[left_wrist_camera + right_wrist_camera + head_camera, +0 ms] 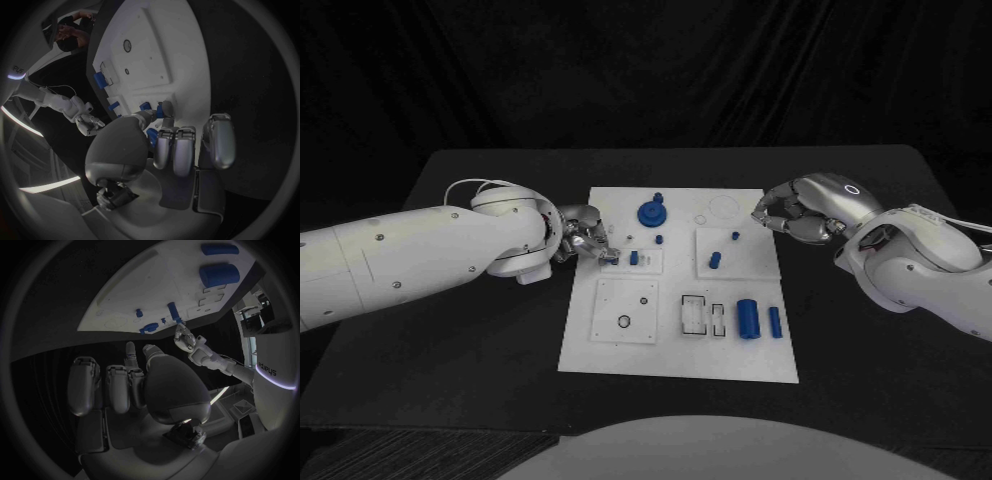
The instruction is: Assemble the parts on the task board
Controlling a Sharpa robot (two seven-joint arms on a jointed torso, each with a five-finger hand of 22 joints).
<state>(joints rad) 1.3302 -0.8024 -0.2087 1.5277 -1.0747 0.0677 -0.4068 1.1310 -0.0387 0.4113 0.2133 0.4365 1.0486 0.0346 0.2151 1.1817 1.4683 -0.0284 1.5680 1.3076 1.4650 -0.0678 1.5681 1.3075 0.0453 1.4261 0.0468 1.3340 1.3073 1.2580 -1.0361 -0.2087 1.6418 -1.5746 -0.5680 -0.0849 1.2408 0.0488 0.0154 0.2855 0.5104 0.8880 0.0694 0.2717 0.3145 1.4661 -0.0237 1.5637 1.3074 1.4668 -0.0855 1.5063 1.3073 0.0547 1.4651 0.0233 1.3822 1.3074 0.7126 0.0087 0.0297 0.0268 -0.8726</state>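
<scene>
From the head camera, a black bench (pixel 473 330) stands before a dark curtain and carries the white board (pixel 678 350) at its middle, with bare dark bench on every side of it. The left hand (pixel 584 237) sits at the board's left edge near its far half, fingers reaching onto a small raised square where a small blue peg (pixel 635 258) stands; whether the fingers touch or hold it cannot be told here. The right hand (pixel 790 212) is off the board's far right corner, fingers curled in, with nothing seen in it. A round blue knob (pixel 653 213) stands near the far edge, a blue pin (pixel 715 260) lies on the right panel, and a thick blue cylinder (pixel 749 319) and a thin blue bar (pixel 775 321) lie near the right edge

From the left wrist, the left hand (pixel 178 145) has its thumb and a finger closed on a small blue piece (pixel 160 111) at the board's (pixel 156 55) edge, the other fingers bent over black bench

From the right wrist, the right hand (pixel 134 382) is curled and holds nothing, above bare bench short of the board (pixel 156 290)
</scene>
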